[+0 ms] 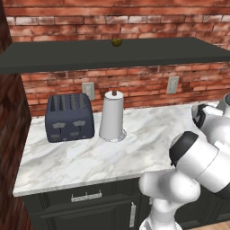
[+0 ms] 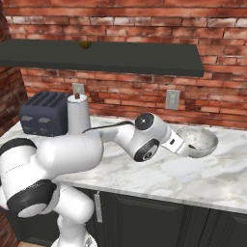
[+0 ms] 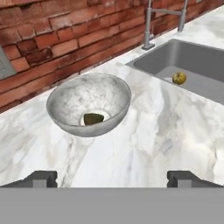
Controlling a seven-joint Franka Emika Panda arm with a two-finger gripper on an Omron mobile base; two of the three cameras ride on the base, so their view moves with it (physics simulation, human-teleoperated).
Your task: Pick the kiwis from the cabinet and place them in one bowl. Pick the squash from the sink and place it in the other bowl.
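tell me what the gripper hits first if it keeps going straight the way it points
Most likely the bowl, which sits dead ahead of the open gripper with a kiwi inside. Depth is unclear; it might meet the counter just short of it.

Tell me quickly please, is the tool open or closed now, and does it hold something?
Tool: open, holding nothing; it hovers near the round pale speckled bowl with a small dark olive kiwi inside.

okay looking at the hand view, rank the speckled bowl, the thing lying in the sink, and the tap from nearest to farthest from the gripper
1. The speckled bowl, just ahead of the open gripper, slightly left, with a dark kiwi inside.
2. The small yellowish-green fruit, in the sink to the upper right.
3. The tap, behind the sink by the brick wall.
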